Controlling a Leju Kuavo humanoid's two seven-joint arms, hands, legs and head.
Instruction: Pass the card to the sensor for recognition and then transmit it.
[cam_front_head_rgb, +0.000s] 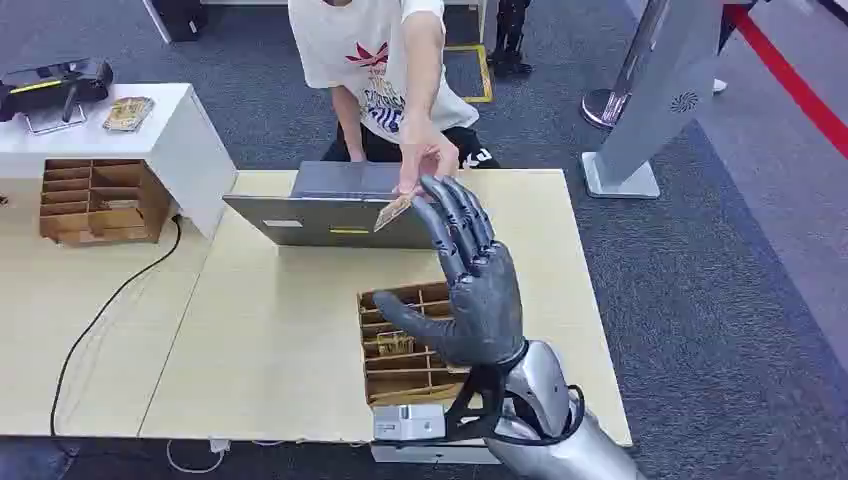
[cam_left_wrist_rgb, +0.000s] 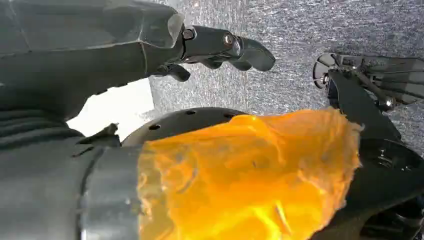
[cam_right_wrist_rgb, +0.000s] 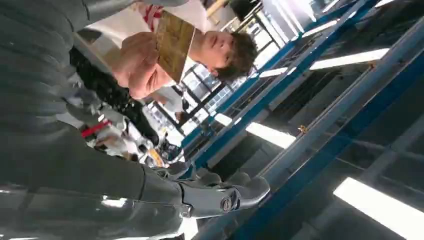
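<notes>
Here, right hand (cam_front_head_rgb: 478, 290) raised, fingers (cam_front_head_rgb: 455, 215) spread, beside card (cam_front_head_rgb: 393, 212) pinched by person's hand (cam_front_head_rgb: 425, 155); no legible writing.

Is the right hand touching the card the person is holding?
Cannot tell. In the head view the right hand's fingertips overlap the card's edge, held by the person's hand; no gap or contact shows plainly. In the right wrist view the card sits in the person's fingers.

No wording can be read anywhere. The person's white shirt (cam_front_head_rgb: 370, 50) bears a red emblem and a blue printed graphic whose letters are too small to make out. The grey stand (cam_front_head_rgb: 668, 95) carries a small round swirl logo. Print on the card (cam_front_head_rgb: 393, 212) is illegible.
</notes>
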